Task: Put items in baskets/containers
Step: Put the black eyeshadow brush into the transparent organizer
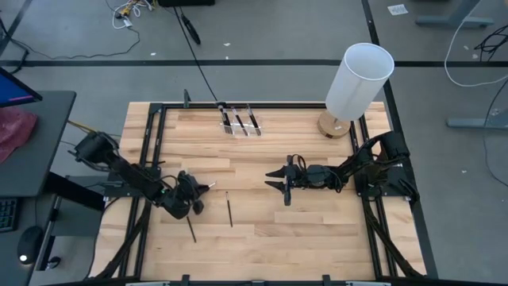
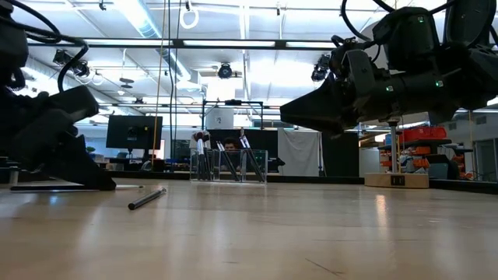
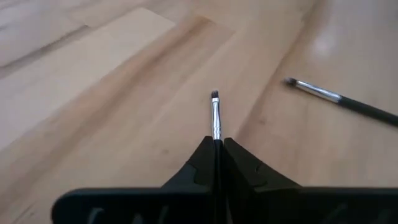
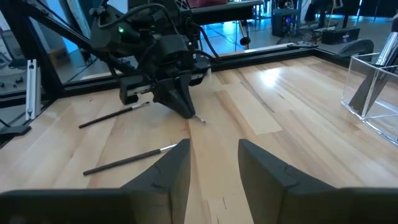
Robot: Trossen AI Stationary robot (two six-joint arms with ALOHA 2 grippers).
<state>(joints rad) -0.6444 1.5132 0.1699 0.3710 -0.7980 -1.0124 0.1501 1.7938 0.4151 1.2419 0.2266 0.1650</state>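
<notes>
Left gripper (image 3: 217,146) low on the table (image 1: 317,238), fingers pressed together on a slim makeup brush (image 3: 216,115); its small dark tip sticks out in front, on or just above the wood. Second brush (image 1: 229,210) lies loose on the boards just beside it. Right gripper (image 1: 279,181) hovers mid-table, fingers spread, holding nothing. Clear organiser box (image 1: 240,121) with brushes stands at the far edge, near a white cylinder (image 1: 359,79).

The clear organiser box (image 1: 240,121) stands at the table's (image 1: 317,246) far edge, holding upright brushes. The white cylinder (image 1: 359,81) stands to its right. Two brushes lie nearer: one (image 1: 191,229) under the left gripper (image 1: 197,205), another (image 1: 229,210) just right of it.
</notes>
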